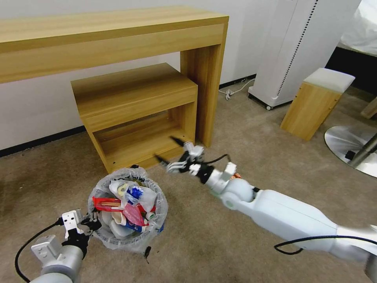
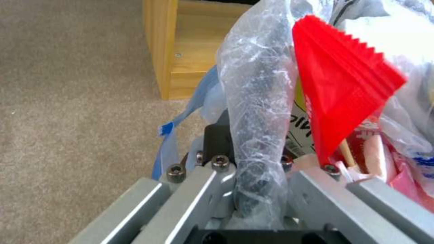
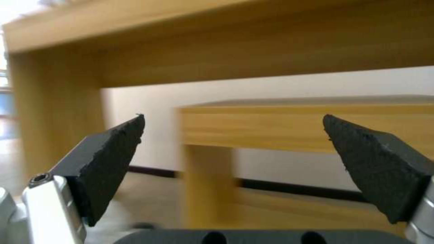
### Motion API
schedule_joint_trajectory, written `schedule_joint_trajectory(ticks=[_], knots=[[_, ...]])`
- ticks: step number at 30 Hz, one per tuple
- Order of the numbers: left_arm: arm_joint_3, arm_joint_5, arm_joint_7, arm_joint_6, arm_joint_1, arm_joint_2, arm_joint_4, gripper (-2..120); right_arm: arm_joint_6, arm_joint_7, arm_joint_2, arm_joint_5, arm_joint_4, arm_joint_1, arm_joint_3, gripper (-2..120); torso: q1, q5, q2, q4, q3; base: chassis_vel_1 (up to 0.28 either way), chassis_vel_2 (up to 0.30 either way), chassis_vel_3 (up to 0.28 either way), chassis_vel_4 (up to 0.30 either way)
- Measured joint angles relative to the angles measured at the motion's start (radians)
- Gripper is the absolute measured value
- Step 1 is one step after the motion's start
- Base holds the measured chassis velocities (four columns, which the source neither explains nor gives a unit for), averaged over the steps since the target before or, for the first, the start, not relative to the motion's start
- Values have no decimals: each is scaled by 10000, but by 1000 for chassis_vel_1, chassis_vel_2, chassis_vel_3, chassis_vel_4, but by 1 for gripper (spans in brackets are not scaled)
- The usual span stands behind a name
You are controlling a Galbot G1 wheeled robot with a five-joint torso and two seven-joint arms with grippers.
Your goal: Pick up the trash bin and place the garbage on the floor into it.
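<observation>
You are holding the bin [image 1: 127, 208] with the left gripper [image 1: 91, 224], which is pinching the rim and the bag [image 2: 257, 112] folded over it, at about 8 o'clock of the bin. The bin is held just off the floor [image 1: 220, 243], at 7 o'clock in the head view, just in front of the low shelf [image 1: 135, 114].

It is looking light – a small bin, filled with soft garbage [image 1: 127, 204]: red wrappers, white pieces, a cup with blue print. The rim is stiff, so it is the right place for taking hold, but the bag film is thin and slippery and could slide between the fingers. The load is piled above the rim, so tilting may be spilling it.

The right gripper [image 1: 172, 151] is hanging in the air at 1 o'clock from the bin, fingers [image 3: 108, 162] spread wide and holding nothing – it is pointing toward the shelf.

On writing: in the left wrist view black letters are showing behind the red wrapper [image 2: 343, 88], but too few for reading. No brand is legible.
</observation>
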Motion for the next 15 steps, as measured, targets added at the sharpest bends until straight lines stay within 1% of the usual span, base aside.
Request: schedule_joint_trajectory(ticks=[1,2,3,4,5,6,7,9,10,11,12,13,14,15], knots=[[5,52,41,-11,10,-52,-27,1,-51,597,-226,-224,70,-372,556,100,0,-3,0,3,0,0,0,0,0],[10,73,56,-15,9,-77,-47,1,-84,858,-314,-341,101,-517,769,100,0,-1,0,3,0,0,0,0,0],[10,73,56,-15,9,-77,-47,1,-84,858,-314,-341,101,-517,769,100,0,-1,0,3,0,0,0,0,0],[15,161,92,-45,-16,-130,-81,1,-163,1211,-685,-736,209,-1104,1649,100,0,-2,0,5,0,0,0,0,0],[15,193,113,-52,-19,-143,-89,1,-247,1460,-891,-1123,244,-1461,2196,100,0,-2,0,3,-1,0,0,0,0],[15,203,123,-55,-19,-149,-91,1,-270,1567,-989,-1277,244,-1659,2471,100,-1,-3,0,3,-1,0,0,0,0],[15,203,123,-55,-19,-149,-91,1,-270,1567,-989,-1277,244,-1659,2471,100,-1,-3,0,3,-1,0,0,0,0],[22,243,168,-62,-34,-140,-90,1,-466,2209,-1392,-1859,164,-2700,3663,100,0,1,0,4,-1,0,0,0,0],[32,252,186,-65,-43,-126,-80,1,-502,2328,-1486,-1973,155,-2944,3919,100,0,2,0,4,0,0,0,0,0],[32,252,186,-65,-43,-126,-80,1,-502,2328,-1486,-1973,155,-2944,3919,100,0,2,0,4,0,0,0,0,0],[65,285,234,-83,-75,-97,-18,1,-692,2730,-1710,-2287,151,-3622,4588,100,-1,-3,0,-1,-1,0,0,0,0],[92,305,261,-85,-98,-87,19,1,-730,2926,-1765,-2398,148,-3971,4914,100,-1,-4,0,-4,0,0,0,0,0],[112,318,281,-86,-109,-86,44,1,-758,3116,-1786,-2518,148,-4218,5133,100,0,-2,1,-3,-1,0,0,0,0],[112,318,281,-86,-109,-86,44,1,-758,3116,-1786,-2518,148,-4218,5133,100,0,-2,1,-3,-1,0,0,0,0]])
